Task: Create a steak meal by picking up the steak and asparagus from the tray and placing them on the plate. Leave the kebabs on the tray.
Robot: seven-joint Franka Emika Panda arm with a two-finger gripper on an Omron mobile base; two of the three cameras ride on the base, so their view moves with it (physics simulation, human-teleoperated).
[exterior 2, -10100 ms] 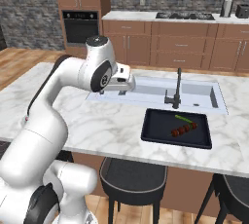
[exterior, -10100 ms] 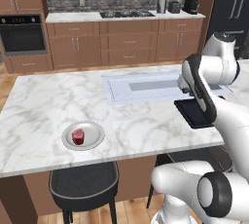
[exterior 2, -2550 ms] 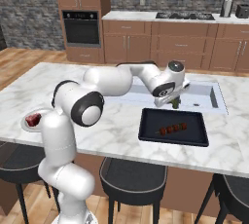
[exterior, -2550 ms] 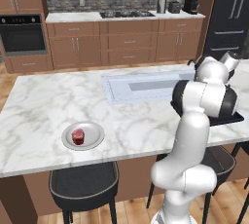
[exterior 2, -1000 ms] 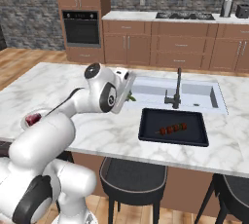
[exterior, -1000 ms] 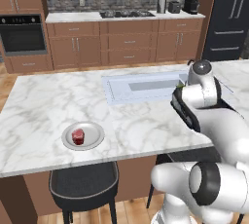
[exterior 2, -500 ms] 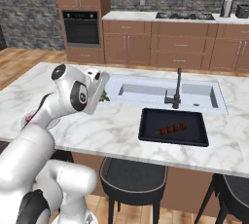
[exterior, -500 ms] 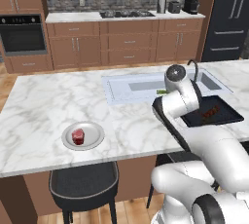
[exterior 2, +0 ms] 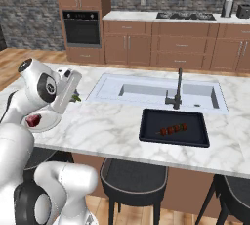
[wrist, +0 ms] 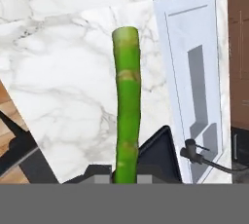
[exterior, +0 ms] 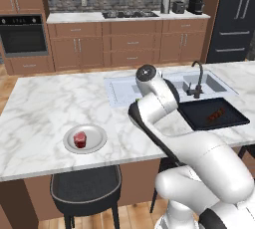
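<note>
Hand view: claw (wrist: 125, 181) grasping asparagus (wrist: 127, 101); fingertips cut off below.

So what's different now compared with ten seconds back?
The asparagus has left the tray: the gripper took hold of it and swung it toward the plate. The steak stays on the plate, the kebabs on the tray.

You see the small red steak (exterior: 79, 139) on the round light-grey plate (exterior: 97, 142); the dark reddish-brown kebabs (exterior: 215, 115) lie on the flat black tray (exterior: 197, 121), well apart.
</note>
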